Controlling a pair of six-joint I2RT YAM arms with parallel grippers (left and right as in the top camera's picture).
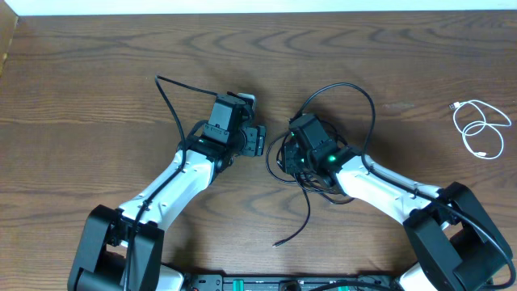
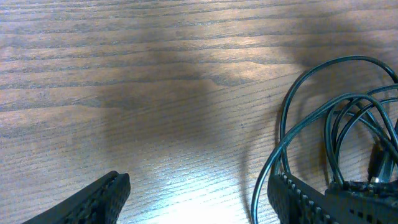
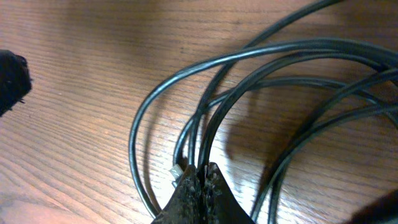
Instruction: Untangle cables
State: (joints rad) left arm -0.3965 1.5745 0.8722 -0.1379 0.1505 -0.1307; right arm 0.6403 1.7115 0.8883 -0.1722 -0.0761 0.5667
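- While clenched on a strand, right fingers seem to anchor the black cable tangle
- Left fingers hang released beside it, likely to pull a loop free

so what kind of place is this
Probably a robotics lab workbench: a wood-grain table, a left arm and a right arm based at its near edge, a black cable tangle and a white cable.
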